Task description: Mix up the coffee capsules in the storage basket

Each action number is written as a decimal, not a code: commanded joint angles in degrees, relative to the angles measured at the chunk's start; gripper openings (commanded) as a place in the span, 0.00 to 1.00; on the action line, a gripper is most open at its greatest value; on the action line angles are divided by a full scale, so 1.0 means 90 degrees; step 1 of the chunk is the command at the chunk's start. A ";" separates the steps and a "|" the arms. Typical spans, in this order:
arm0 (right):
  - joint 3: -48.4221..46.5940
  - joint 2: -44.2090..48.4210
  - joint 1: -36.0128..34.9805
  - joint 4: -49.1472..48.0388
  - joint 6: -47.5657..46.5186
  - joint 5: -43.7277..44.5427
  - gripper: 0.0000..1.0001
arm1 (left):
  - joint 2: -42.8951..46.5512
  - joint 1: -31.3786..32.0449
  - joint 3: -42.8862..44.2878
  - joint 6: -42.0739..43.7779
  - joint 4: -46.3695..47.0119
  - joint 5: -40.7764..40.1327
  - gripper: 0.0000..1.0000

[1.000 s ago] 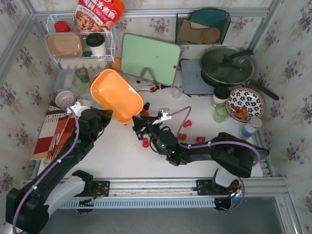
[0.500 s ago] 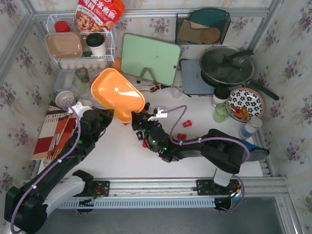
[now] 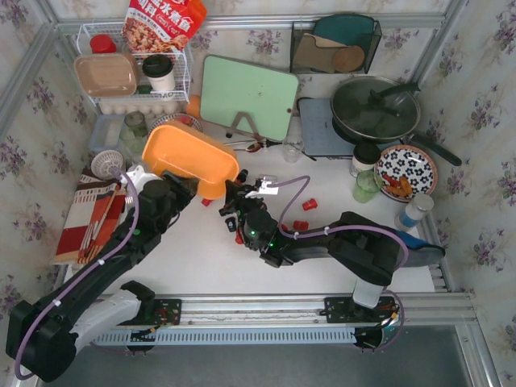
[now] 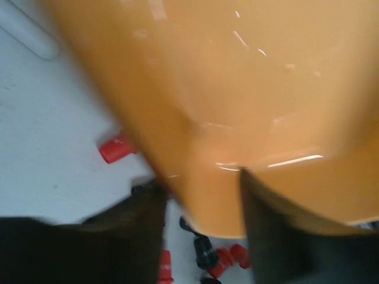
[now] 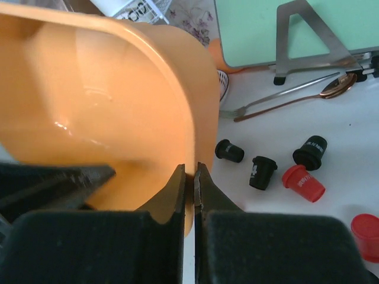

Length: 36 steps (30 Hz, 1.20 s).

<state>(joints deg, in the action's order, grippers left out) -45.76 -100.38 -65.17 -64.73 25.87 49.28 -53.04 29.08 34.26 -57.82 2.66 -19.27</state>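
Observation:
The orange storage basket (image 3: 189,160) hangs tilted above the table, left of centre; I see no capsules inside it. My right gripper (image 5: 189,177) is shut on its rim (image 5: 190,127); from above, that gripper (image 3: 228,198) meets the basket's right end. My left gripper (image 4: 201,180) is open, and its dark fingers (image 4: 139,231) straddle the basket's near rim in a blurred view. Red and black coffee capsules lie loose on the white table: black ones (image 5: 262,171), a red one (image 5: 302,183), a red one (image 4: 115,148), and more (image 3: 300,226) by the right arm.
A green cutting board (image 3: 250,97) leans on a stand at the back, with a fork and a spoon (image 5: 284,97) before it. A lidded pan (image 3: 375,106), a patterned plate (image 3: 405,172) and a green glass (image 3: 367,185) stand at the right. At the back left is a white wire rack (image 3: 133,76).
The basket has tipped down from a steep tilt to a flatter one. My right gripper moved slightly toward the back and shut on its rim. The left jaws have parted.

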 commanded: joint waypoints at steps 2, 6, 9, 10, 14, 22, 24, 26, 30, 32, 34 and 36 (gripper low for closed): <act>0.0014 -0.0083 -0.0017 -0.0259 -0.0303 0.0071 0.00 | -0.0030 0.0015 0.0363 0.0215 -0.0068 0.0310 0.69; 0.0065 -0.0135 -0.0013 -0.0603 -0.0685 0.0369 0.00 | 0.0112 0.0021 0.0460 0.0360 -0.0315 0.0408 0.73; 0.0024 -0.0133 0.0041 -0.0662 -0.1124 0.0622 0.00 | 0.0290 0.0030 0.0510 0.0527 -0.0541 0.0498 0.73; 0.0030 -0.0114 0.0082 -0.0643 -0.1246 0.0681 0.00 | 0.0363 0.0031 0.0551 0.0653 -0.0661 0.0544 0.73; 0.0349 0.0222 0.0483 -0.0398 -0.1374 0.0849 0.00 | 0.0672 0.0040 0.0804 0.1289 -0.1408 0.0589 0.73; 0.1282 0.2040 0.1963 0.2023 0.0006 -0.0080 0.00 | 0.1682 0.0040 0.1213 0.2530 -0.2699 -0.0120 0.72; 0.1362 0.2458 0.2406 0.2901 0.0059 -0.0585 0.00 | 0.1893 0.0040 0.1489 0.2954 -0.3019 -0.0395 0.72; 0.1368 0.2875 0.2819 0.3697 -0.0070 -0.1042 0.00 | 0.2036 0.0040 0.1832 0.3459 -0.3337 -0.0619 0.72; 0.1208 0.3409 0.3576 0.5054 -0.0647 -0.2174 0.00 | 0.2133 0.0040 0.2436 0.4472 -0.3685 -0.0860 0.74; 0.1188 0.3583 0.4047 0.5447 -0.0921 -0.2601 0.00 | 0.2102 0.0034 0.2611 0.4908 -0.3838 -0.0903 0.74; 0.1289 0.3705 0.4368 0.5558 -0.1184 -0.2914 0.00 | 0.2062 0.0039 0.2657 0.5303 -0.3866 -0.0973 0.75; 0.1349 0.3744 0.4800 0.5538 -0.1366 -0.3622 0.00 | 0.2027 0.0039 0.2635 0.5507 -0.3892 -0.1063 0.75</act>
<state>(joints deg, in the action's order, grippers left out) -34.24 -67.66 -26.76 -19.38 18.33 28.40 -34.20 29.45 57.65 -17.26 -29.82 -26.24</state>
